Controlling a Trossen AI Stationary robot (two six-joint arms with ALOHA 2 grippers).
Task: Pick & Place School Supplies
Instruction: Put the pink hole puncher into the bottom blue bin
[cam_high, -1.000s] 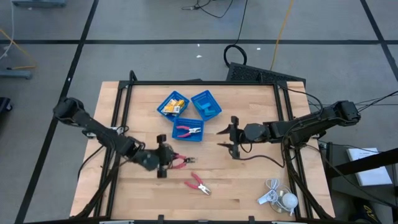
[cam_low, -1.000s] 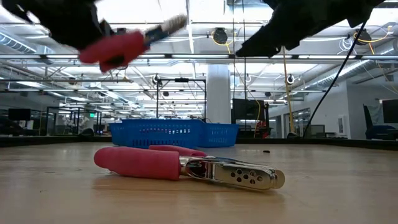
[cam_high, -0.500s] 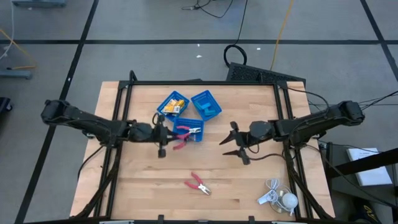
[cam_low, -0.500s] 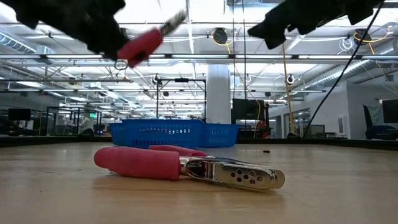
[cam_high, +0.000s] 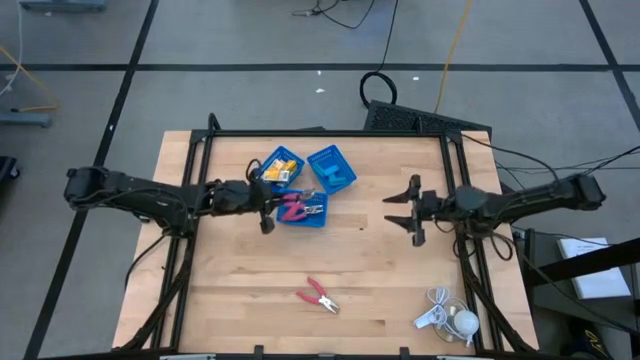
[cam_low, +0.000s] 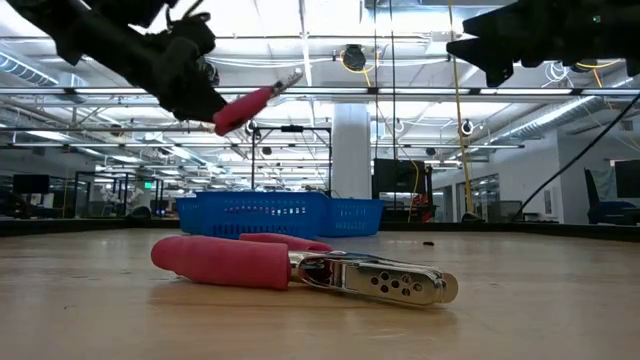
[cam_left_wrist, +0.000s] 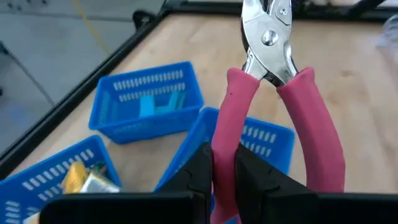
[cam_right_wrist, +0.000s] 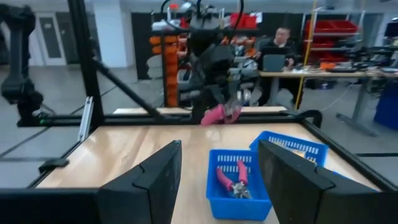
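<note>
Your left gripper (cam_left_wrist: 224, 171) is clamped on one red handle of the pliers (cam_left_wrist: 273, 93), held in the air over the pliers tray (cam_high: 303, 212). Placing step: lower, then release. Spare pliers (cam_high: 318, 295) lie at 6 o'clock. Right gripper (cam_high: 408, 207) waits at 3 o'clock, fingers spread, empty.

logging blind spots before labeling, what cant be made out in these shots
- High view: the held pliers and left gripper overlap the tray; its contents are partly hidden.
- Left wrist view: pliers tips cut by the edge.
- Low view: trays hide their contents.
- Right gripper: holds nothing visible.
</note>
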